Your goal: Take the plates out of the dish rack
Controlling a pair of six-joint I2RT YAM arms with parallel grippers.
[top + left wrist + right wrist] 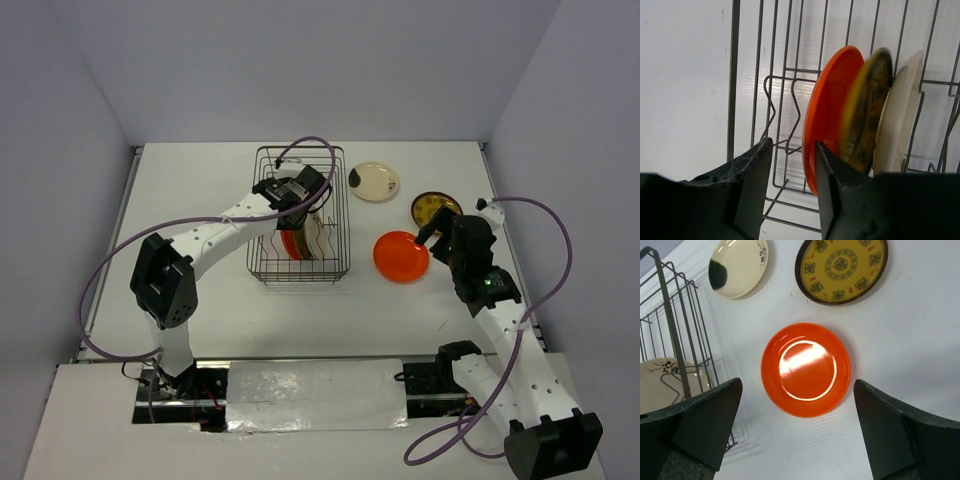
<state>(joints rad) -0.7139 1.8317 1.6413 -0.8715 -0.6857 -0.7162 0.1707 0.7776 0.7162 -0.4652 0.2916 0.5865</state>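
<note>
The dish rack (300, 215) sits at the middle of the surface (200, 190), its long axis running from the far side toward the arms. Three plates stand on edge in its near half, packed side by side with their faces turned left and right: an orange plate (827, 100), a brown-and-yellow plate (867, 110) and a cream plate (900, 115).

Three more lie flat, face up, to the right of the rack: a blotched cream plate (375, 181) farthest back, a patterned brown plate (436, 207) beside it, and a loose orange plate (401, 256) nearest. That makes six, two of each colour.

The left hand (305, 195) hangs over the rack. Only its wrist view shows the jaws partly open and empty, one finger (827, 190) just in front of the racked orange plate's rim.

The right hand (435, 237) is spread wide and holds nothing, above the loose orange plate. Its wrist view alone shows a dark sprig on the racked cream plate, seen through the wires.
</note>
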